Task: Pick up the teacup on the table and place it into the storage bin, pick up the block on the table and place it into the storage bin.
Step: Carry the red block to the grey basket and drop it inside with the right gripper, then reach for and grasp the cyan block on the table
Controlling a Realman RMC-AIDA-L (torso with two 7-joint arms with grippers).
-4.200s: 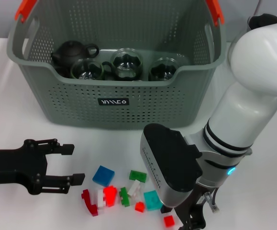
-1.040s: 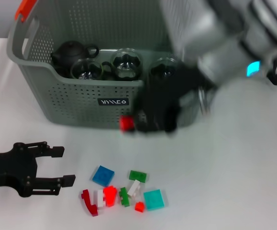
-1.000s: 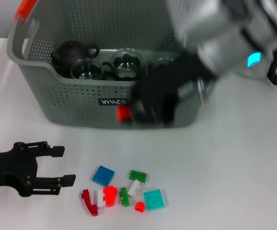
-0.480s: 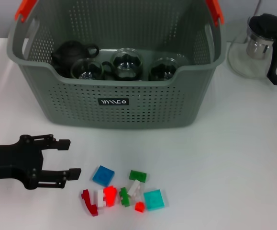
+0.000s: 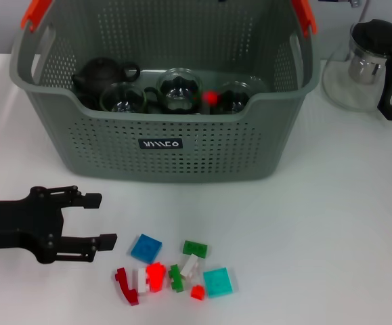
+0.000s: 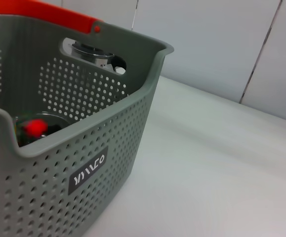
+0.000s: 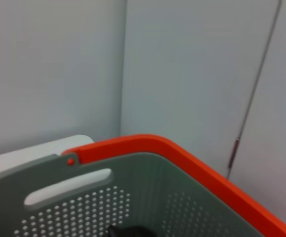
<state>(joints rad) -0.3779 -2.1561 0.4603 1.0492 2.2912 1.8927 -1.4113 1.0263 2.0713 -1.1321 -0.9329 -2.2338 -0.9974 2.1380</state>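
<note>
Storage bin (image 5: 162, 145) sits far-centre on the white table (image 5: 331, 223), label facing the robot. Inside it: dark teapot (image 5: 101, 73) at left, three glass teacups, left (image 5: 122, 99), middle (image 5: 179, 89), right (image 5: 231, 96), in a row along the near wall. A small red block (image 5: 211, 97) shows in the bin betw. middle and right cups; can't tell whether it's resting or in the air. Left wrist view shows that red block (image 6: 33, 127) just behind the bin's near wall. Left gripper (image 5: 87, 220) low over the table at near left, fingers spread wide, holding nothing, well apart from the bin. Just right of it, loose blocks: blue (image 5: 145, 248), green (image 5: 195, 248), teal (image 5: 216, 282), red pieces (image 5: 156, 275). Right gripper not seen in head view; its wrist cam looks down on the bin's orange handle (image 7: 182, 158), jaws can't tell. Glass pitcher (image 5: 372, 64) w/ black handle far right, beside the bin.
</note>
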